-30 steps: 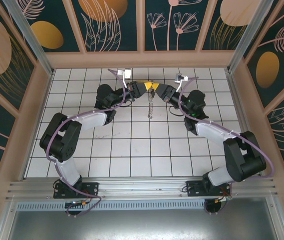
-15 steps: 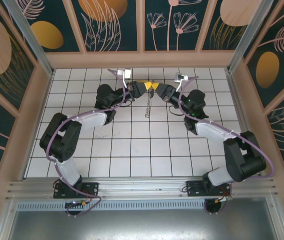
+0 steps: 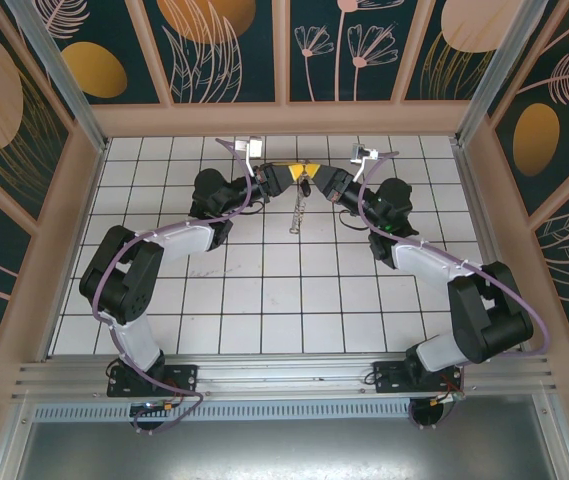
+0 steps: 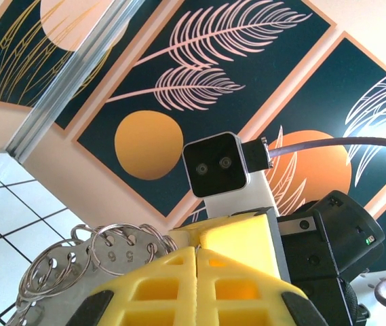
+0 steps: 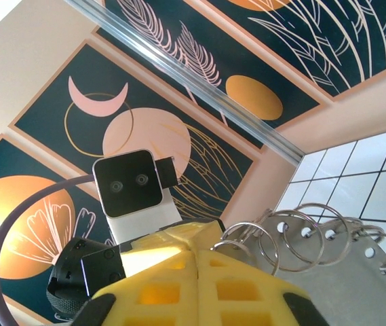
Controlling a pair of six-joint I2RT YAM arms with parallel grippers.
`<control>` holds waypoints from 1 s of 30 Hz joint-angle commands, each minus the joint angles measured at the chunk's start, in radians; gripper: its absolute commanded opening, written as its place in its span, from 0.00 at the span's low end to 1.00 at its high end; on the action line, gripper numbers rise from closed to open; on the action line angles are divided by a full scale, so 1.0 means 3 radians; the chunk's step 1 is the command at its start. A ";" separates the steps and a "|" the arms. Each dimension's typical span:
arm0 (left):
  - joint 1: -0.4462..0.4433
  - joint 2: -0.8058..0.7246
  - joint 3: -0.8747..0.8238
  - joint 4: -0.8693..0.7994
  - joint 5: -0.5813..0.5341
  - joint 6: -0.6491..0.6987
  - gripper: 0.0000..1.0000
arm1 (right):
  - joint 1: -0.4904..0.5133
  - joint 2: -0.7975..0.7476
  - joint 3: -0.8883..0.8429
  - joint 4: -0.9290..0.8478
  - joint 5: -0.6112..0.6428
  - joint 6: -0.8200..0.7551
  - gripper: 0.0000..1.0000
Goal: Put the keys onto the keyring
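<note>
Both arms meet in the air over the far middle of the table. My left gripper (image 3: 293, 173) (image 4: 198, 251) is shut, with a thin silvery wire of the keyring pinched in the seam. My right gripper (image 3: 314, 177) (image 5: 194, 246) faces it tip to tip, shut on a small ring of the keys (image 3: 305, 187). The keyring (image 3: 299, 211) hangs below them as a thin bumpy silvery strand. Up close it is a bunch of wire rings threaded through flat grey numbered tags (image 4: 77, 261) (image 5: 345, 272) beside the yellow fingers.
The white tiled table (image 3: 264, 290) lies below the hanging strand. The patterned back wall (image 3: 284, 50) stands close behind both grippers. Purple cables (image 3: 179, 232) run along each arm. An aluminium rail (image 3: 284, 375) edges the near side by the arm bases.
The hanging strand has swung slightly left and its lower end has risen a little. Both grippers stay pressed tip to tip, staying in the same place.
</note>
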 commanded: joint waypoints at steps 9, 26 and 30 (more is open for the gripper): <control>-0.0003 -0.0161 0.0118 -0.0219 -0.0106 0.0210 0.17 | -0.0235 0.0107 0.0196 -0.0077 -0.0342 -0.0221 0.00; 0.0119 -0.0228 0.0802 -0.2111 -0.0019 0.1328 0.50 | -0.0779 0.0707 0.1349 -0.1759 -0.2034 -0.1710 0.00; 0.0179 -0.0075 0.1013 -0.2290 0.0233 0.1330 0.46 | -0.0790 0.0941 0.1611 -0.1981 -0.2258 -0.1899 0.00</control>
